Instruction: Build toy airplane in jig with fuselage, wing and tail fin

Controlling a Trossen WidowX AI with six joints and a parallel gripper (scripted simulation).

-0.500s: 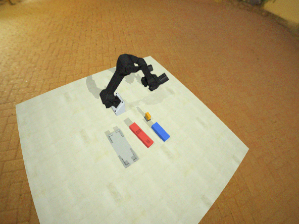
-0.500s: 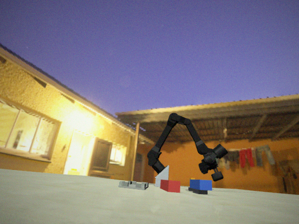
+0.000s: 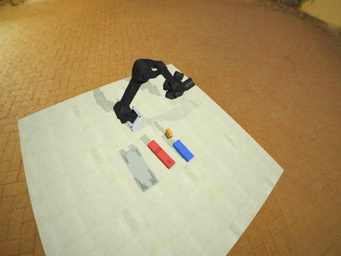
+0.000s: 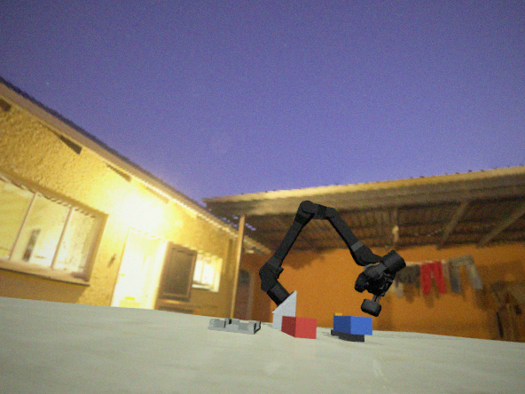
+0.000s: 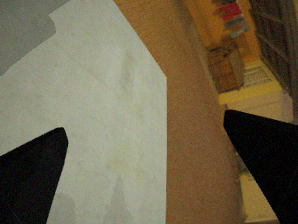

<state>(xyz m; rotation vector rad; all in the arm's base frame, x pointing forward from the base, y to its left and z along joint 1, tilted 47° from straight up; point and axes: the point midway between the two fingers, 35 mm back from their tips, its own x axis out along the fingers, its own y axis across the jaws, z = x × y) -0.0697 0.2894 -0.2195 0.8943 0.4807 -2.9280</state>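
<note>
The red fuselage lies beside the jig, with two recesses in its top. The grey jig cradle holds nothing. The blue wing rests raised on a dark stand, on the fuselage's other side from the jig. The orange tail fin stands upright in a small dark holder near the wing's end; its top just shows behind the wing in the exterior view. My gripper is open and empty, raised away from all the parts.
The arm's pale wedge-shaped base stands behind the fuselage and jig. The pale table top ends at an edge past the raised arm. The wrist view shows table, edge and background, with none of the parts.
</note>
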